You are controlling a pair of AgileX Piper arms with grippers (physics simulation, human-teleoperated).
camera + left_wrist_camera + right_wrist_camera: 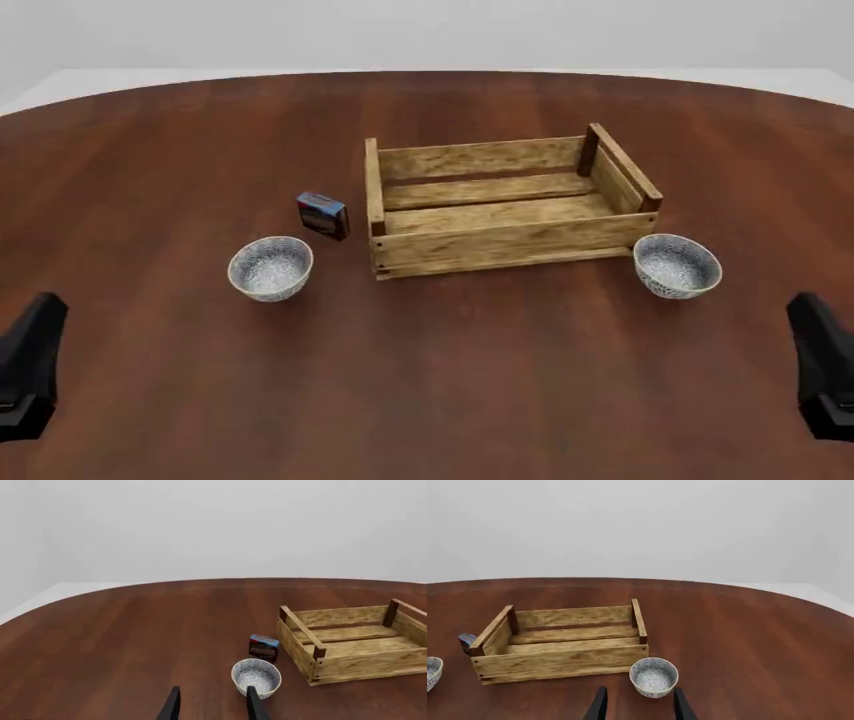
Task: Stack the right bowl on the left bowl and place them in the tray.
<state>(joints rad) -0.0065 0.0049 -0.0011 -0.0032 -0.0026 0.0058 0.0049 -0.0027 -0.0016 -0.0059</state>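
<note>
The left bowl stands upright on the table, left of the tray. To the tray's right, near its front corner, stands the right bowl. Both are white with a blue-grey pattern and hold nothing. The tray, a light wooden slat crate, is empty. My left gripper is open, held back from the left bowl, which lies ahead near one fingertip. My right gripper is open too, with the right bowl just ahead of its fingers. Both arms show at the front view's lower corners.
A small blue-red box stands between the left bowl and the tray's left end, close to the tray's corner post. The dark wooden table is round-edged, with a pale floor beyond it.
</note>
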